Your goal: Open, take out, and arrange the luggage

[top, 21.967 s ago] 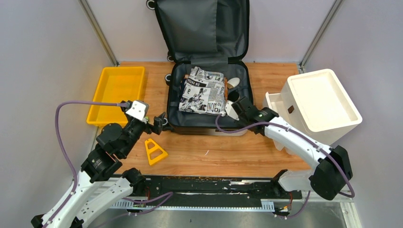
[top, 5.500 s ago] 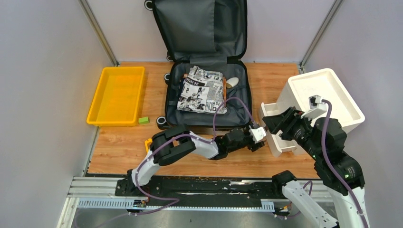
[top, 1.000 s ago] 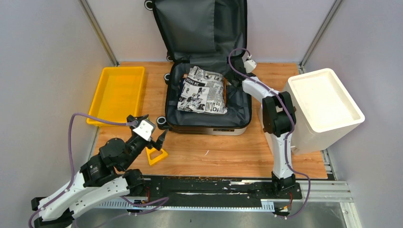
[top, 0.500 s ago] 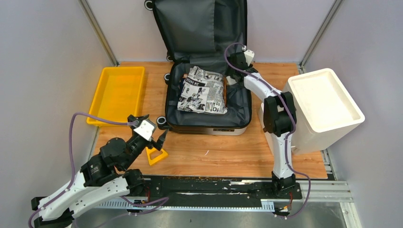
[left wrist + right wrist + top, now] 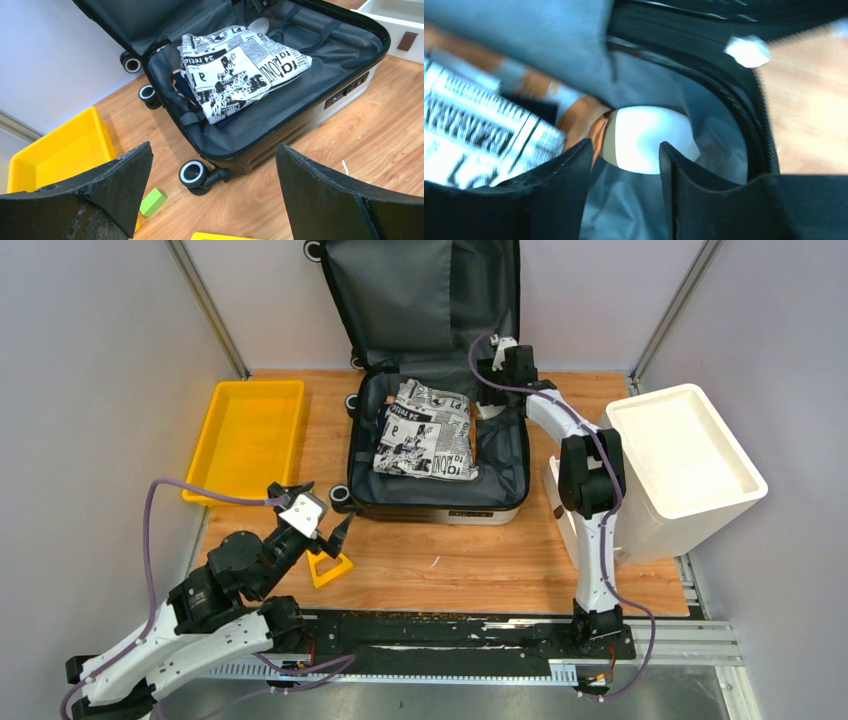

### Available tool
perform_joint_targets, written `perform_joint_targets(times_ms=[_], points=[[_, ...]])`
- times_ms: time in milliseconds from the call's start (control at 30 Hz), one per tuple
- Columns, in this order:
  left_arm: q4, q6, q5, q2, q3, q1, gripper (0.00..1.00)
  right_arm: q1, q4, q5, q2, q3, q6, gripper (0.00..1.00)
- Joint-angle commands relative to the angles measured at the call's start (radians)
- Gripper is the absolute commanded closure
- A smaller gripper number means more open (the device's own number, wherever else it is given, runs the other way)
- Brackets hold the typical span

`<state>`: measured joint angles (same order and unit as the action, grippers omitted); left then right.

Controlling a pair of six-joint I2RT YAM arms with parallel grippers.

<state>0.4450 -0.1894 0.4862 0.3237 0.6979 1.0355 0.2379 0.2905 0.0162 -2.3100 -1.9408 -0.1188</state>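
The luggage lies open at the back of the table, its lid leaning up against the wall and its dark grey lining showing. A folded newspaper-print cloth rests inside, seen also in the left wrist view as the cloth. My right gripper reaches into the case's back right corner. Its view shows the open right gripper just short of a white oval object on the lining, not gripping it. My left gripper hovers wide open and empty near the case's front left wheel.
A yellow tray stands at the left, and a green block lies beside it. On the wood under the left gripper lies a yellow triangular piece. A white bin stands at the right, behind the right arm.
My right wrist has swung left and toward the back wall over the case's back right corner. The left arm has moved slightly toward the front and lower.
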Motion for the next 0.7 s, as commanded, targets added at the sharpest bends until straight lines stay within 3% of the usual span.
perform_joint_targets(times_ms=[0, 67, 167, 333, 533, 667], points=[[-0.037, -0.019, -0.027, -0.022, -0.001, 0.002, 0.0, -0.037, -0.057, 0.355, 0.147, 0.078, 0.615, 0.51], [-0.037, -0.018, -0.03, -0.026, -0.001, 0.002, 0.0, -0.026, -0.071, 0.395, 0.181, 0.14, 0.843, 0.49], [-0.037, -0.017, -0.029, -0.028, 0.0, 0.003, 0.0, 0.0, -0.078, 0.378, 0.193, 0.182, 1.112, 0.35], [-0.034, -0.016, -0.032, -0.031, 0.001, 0.002, 0.0, 0.007, -0.077, 0.365, 0.165, 0.158, 1.381, 0.32], [-0.034, -0.018, -0.032, -0.032, 0.002, 0.002, 0.0, 0.004, -0.063, 0.429, 0.119, 0.144, 1.572, 0.32], [-0.034, -0.018, -0.032, -0.034, 0.002, 0.004, 0.0, -0.003, 0.122, 0.505, 0.067, 0.038, 1.606, 0.31]])
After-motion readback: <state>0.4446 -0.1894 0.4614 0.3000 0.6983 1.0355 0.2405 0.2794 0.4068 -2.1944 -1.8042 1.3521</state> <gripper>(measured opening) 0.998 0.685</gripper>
